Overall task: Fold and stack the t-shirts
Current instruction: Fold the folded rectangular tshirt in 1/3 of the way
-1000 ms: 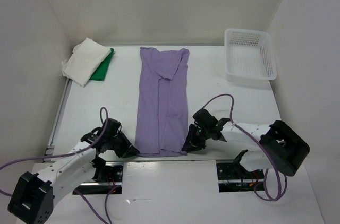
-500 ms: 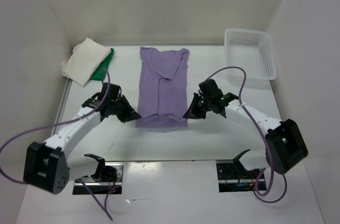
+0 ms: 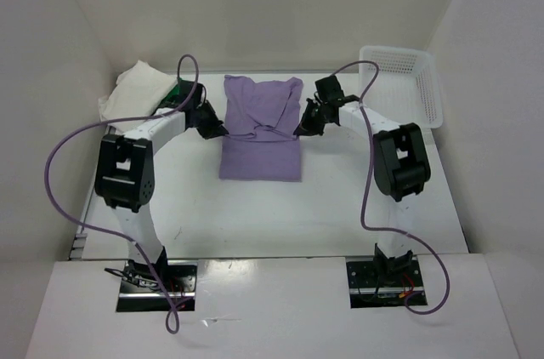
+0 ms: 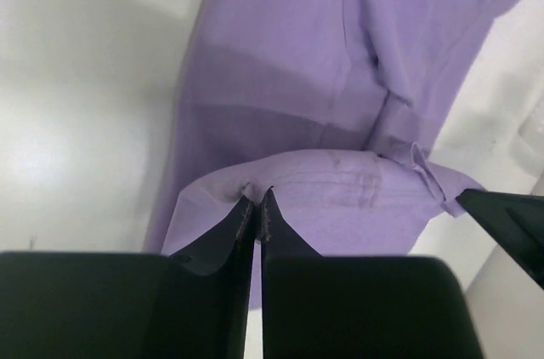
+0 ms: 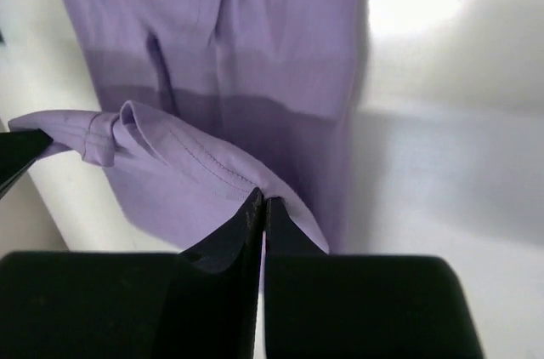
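Since the earlier frames, the near hem of the purple shirt [image 3: 259,145] has been carried from the bottom of the cloth up toward its collar end, and both arms are now reaching far up the frame.

In the top view, the purple shirt is lying doubled over on the table [image 3: 255,214], in the upper middle of the frame, with the fold edge facing the bottom. The left gripper [image 3: 217,129] is being held at the shirt's left edge and the right gripper [image 3: 299,131] at its right edge. The white shirt [image 3: 134,97] is lying folded at the upper left, with a strip of the green shirt [image 3: 173,89] showing at its right edge beside the left arm. The basket [image 3: 404,87] is sitting at the upper right, well apart from the shirts.

In the left wrist view, the fingers are pressed together on a corner of the purple hem, which is being held up above the lower layer.

In the right wrist view, the fingers are likewise pinched together on the opposite corner of the hem.
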Motion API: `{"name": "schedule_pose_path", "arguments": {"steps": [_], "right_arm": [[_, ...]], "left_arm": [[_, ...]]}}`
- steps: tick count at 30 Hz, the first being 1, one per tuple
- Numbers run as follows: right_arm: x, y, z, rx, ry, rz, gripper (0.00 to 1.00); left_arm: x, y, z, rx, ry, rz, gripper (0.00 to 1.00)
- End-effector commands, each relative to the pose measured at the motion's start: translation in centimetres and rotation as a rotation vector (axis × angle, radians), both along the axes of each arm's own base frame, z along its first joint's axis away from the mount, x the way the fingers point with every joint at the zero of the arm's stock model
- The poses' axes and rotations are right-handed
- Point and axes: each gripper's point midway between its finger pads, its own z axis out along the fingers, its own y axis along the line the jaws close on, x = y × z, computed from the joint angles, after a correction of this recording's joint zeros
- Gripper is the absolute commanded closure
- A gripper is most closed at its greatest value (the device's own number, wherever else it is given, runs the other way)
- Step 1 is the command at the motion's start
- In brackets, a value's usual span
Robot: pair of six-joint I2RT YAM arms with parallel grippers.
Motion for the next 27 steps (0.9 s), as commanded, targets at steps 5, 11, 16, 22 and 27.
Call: {"name": "schedule_pose_path", "arguments": {"steps": [5, 11, 16, 22, 27], "right_arm": [[5.1, -1.4, -2.5, -0.060, -0.013, -0.021, 1.00], [6.3, -0.6, 0.3, -0.027, -0.071, 0.015, 0.64], [3.7, -1.8, 3.5, -0.050, -0.116, 0.018, 0.47], [-2.1, -0.5, 2.2, -0.021, -0.076, 0.054, 0.75], [-5.3, 2.7, -2.3, -0.076, 0.023, 0.153, 0.95]], "left_arm": [[5.9, 0.2, -2.2, 0.045, -0.066, -0.019, 0.86], [7.3, 0.3, 0.9, -0.009, -0.159, -0.002, 0.51], [5.1, 0.5, 5.4, -0.028, -0.257, -0.008, 0.43], [-2.0, -4.9, 3.5, -0.116, -0.200, -0.113, 0.47], [-4.4, -6.7, -1.5, -0.084, -0.103, -0.150, 0.47]]}}
